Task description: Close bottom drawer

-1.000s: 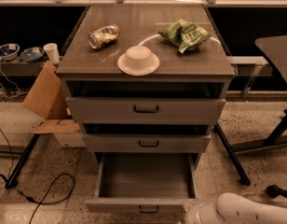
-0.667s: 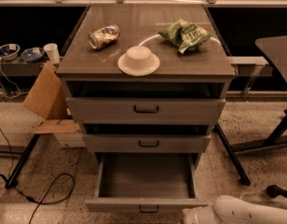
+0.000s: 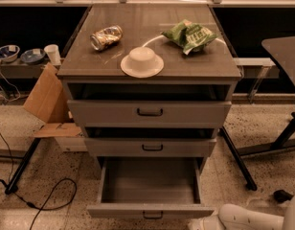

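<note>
Bottom drawer (image 3: 150, 211) stands pulled out; my gripper (image 3: 201, 224) sits at its front right corner, grip state I cannot tell.

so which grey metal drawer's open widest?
The bottom grey drawer, pulled far out; top drawer and middle drawer barely protrude. Gripper at the bottom drawer's right front corner.
</note>
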`<move>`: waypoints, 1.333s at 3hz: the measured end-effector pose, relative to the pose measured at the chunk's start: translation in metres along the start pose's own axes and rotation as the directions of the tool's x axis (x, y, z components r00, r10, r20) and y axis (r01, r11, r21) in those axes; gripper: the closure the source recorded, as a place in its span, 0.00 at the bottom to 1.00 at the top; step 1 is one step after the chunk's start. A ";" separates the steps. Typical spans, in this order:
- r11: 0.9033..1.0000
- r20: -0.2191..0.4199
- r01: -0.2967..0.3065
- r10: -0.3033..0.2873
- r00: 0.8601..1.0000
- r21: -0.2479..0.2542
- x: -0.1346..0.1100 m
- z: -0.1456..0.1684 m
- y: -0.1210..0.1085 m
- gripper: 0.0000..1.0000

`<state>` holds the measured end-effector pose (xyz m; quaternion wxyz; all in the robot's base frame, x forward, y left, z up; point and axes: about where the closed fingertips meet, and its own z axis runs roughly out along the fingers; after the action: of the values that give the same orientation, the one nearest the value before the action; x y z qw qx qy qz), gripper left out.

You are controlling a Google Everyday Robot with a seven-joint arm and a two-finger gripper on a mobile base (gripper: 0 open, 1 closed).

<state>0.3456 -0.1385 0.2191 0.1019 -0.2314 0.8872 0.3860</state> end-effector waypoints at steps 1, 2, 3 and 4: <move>0.999 -0.009 -0.037 0.037 0.999 -0.022 -0.003 0.016 -0.011 0.00; 0.992 0.015 -0.108 0.109 0.994 -0.070 -0.008 0.028 -0.020 0.00; 0.983 0.088 -0.132 0.144 0.986 -0.130 -0.024 0.029 -0.021 0.00; 0.976 0.141 -0.131 0.156 0.978 -0.171 -0.045 0.024 -0.015 0.00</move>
<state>0.3918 -0.1151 0.2099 0.1225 -0.1437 0.8570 0.4794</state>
